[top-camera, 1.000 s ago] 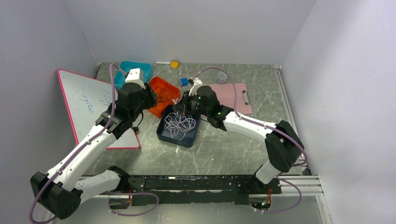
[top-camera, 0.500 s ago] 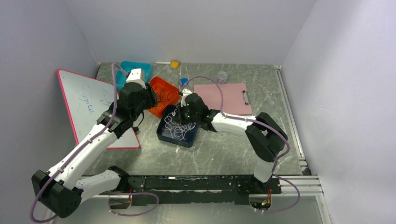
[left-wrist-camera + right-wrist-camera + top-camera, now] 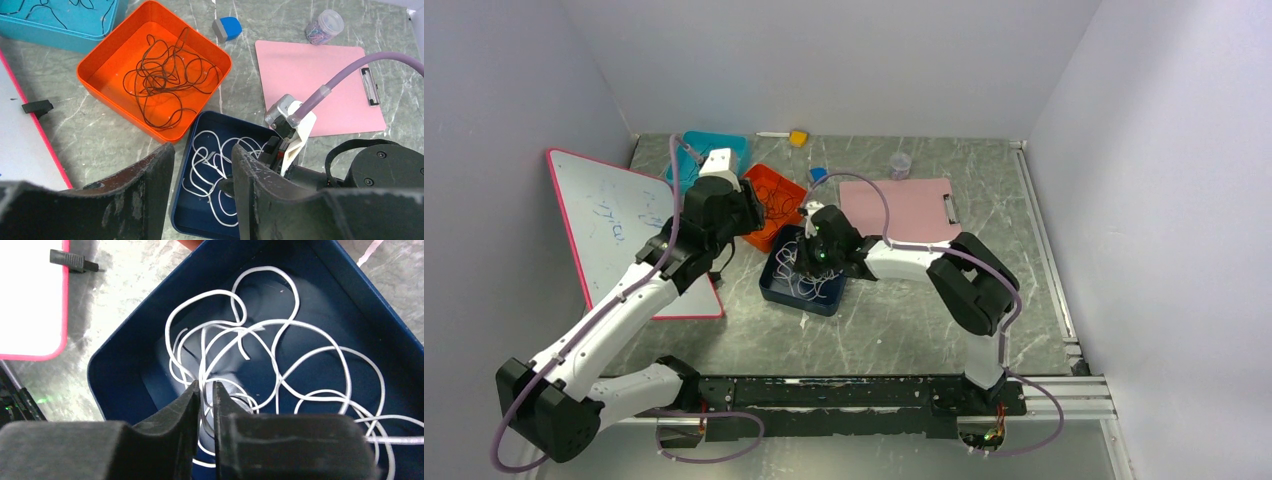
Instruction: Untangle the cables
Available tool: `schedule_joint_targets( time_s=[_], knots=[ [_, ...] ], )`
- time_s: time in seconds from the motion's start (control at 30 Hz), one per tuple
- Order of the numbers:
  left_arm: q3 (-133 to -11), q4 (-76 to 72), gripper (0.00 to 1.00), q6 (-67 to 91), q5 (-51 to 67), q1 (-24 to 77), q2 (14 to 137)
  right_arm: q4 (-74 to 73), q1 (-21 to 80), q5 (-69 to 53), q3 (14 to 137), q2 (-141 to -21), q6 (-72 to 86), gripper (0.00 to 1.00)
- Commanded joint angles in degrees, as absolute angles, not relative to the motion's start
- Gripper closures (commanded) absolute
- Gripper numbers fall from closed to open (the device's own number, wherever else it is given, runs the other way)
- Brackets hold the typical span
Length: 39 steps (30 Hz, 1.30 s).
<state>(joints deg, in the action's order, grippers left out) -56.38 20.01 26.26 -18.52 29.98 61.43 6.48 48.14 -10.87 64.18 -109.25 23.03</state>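
- Right gripper [image 3: 809, 262] is down in the navy tray [image 3: 774, 290], over the white cable [image 3: 812, 286]; left gripper [image 3: 742, 208] hangs by the orange tray [image 3: 789, 186], so right's nearer.
- Left jaws apart, empty; dark cable [image 3: 165, 75] lies ahead in the orange tray.
- Right jaws a slit apart, with a white strand running into the slit; we can't tell if it's pinched.

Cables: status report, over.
Left fingers open, empty. Right fingers barely apart around a white cable in the blue tray. Dark cable tangled in orange tray. Nothing in the way.
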Motion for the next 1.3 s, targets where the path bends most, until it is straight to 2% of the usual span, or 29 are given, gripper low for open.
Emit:
schedule_joint_targets(
  time_s=[0.0, 0.2, 0.4, 0.47, 0.67, 0.93, 1.07, 1.2, 1.27],
  knots=[
    [-56.3, 20.0, 0.47, 26.1, -16.5, 29.6, 62.2, 5.8, 48.5, -10.1, 65.5, -107.8, 21.9, 0.77],
    [-56.2, 19.5, 0.44, 26.1, -16.2, 29.6, 61.9, 4.6, 48.4, -7.0, 66.0, -102.0, 21.8, 0.61],
    [-57.6, 19.7, 0.4, 25.3, -16.7, 29.6, 62.5, 2.7, 47.3, 3.2, 63.9, -92.6, 21.9, 0.38],
    [-58.3, 19.8, 0.38, 24.8, -17.4, 29.6, 62.4, 2.3, 46.2, 5.2, 62.8, -88.2, 21.4, 0.34],
    [-59.4, 18.5, 0.37, 23.1, -18.6, 29.6, 61.5, 1.9, 42.5, 7.3, 58.9, -77.6, 19.9, 0.32],
    [-57.1, 13.5, 0.34, 18.4, -20.8, 29.6, 53.3, 5.6, 41.2, 23.8, 48.3, -57.2, 15.4, 0.31],
    [-55.7, 12.2, 0.28, 16.0, -21.1, 29.6, 49.1, 3.6, 41.2, 30.0, 45.6, -47.8, 10.7, 0.2],
    [-52.4, 13.9, 0.07, 16.8, -25.4, 29.6, 44.4, -0.4, 41.2, 34.6, 43.0, -40.3, 7.4, 0.11],
    [-49.2, 13.8, 0.0, 18.2, -28.1, 29.6, 42.0, -2.1, 41.2, 36.8, 40.6, -37.0, 7.1, 0.09]
  ],
)
